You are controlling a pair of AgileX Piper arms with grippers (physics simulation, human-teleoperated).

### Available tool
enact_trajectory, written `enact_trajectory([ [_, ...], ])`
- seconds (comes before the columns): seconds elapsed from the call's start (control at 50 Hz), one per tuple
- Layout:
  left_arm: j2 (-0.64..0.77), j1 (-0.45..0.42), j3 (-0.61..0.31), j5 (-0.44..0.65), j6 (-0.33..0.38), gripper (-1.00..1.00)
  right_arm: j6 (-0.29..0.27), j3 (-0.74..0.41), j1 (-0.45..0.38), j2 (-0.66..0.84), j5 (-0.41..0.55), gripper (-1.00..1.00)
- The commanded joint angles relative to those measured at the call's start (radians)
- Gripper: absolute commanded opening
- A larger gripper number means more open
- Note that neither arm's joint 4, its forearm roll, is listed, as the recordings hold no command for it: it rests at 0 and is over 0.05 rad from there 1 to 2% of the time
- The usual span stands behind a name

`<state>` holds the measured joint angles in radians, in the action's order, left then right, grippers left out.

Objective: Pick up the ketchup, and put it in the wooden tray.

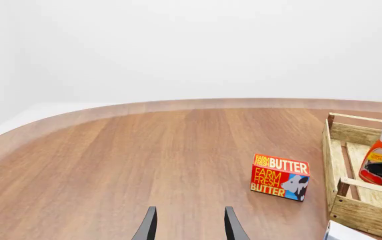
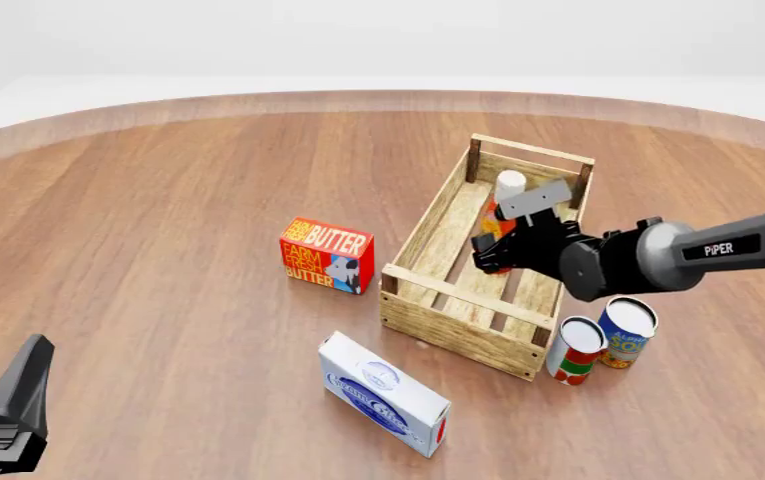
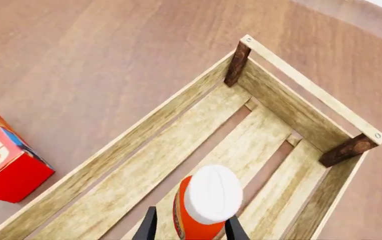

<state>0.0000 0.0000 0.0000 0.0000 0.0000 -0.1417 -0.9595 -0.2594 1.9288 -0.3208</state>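
Ketchup between the right gripper's open fingers, inside the tray.

The tall orange-red ketchup bottle with white cap (image 3: 207, 200) sits between the right gripper's open fingers in the light-wood slatted tray (image 2: 436, 215); likely light, stiff, slick plastic, best held mid-body. Left gripper (image 1: 189, 225) is spread, empty. Smooth brown wood table (image 2: 155, 220); plain white surround.

1. Reaching in from the right edge of the front view: grey-black right arm, forearm level, wrist bent toward the table's middle.
2. Right gripper (image 2: 493, 243) pointing down and forward, thin dark fingers (image 3: 149, 225) open on either side of the orange-red white-capped ketchup bottle (image 3: 204, 205).
3. Low at the front view's left corner: left gripper (image 2: 2, 420), dark grey.
4. Left fingers (image 1: 149, 226) spread apart, holding nothing.
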Motion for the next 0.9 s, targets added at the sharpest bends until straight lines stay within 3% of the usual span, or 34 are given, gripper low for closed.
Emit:
enact_trajectory([
  [0.02,0.0,0.0,0.0,0.0,0.0,1.0,0.007,0.002,0.0,-0.002,-0.001,1.0],
  [0.9,0.0,0.0,0.0,0.0,0.0,1.0,-0.04,0.041,0.013,-0.251,0.083,1.0],
])
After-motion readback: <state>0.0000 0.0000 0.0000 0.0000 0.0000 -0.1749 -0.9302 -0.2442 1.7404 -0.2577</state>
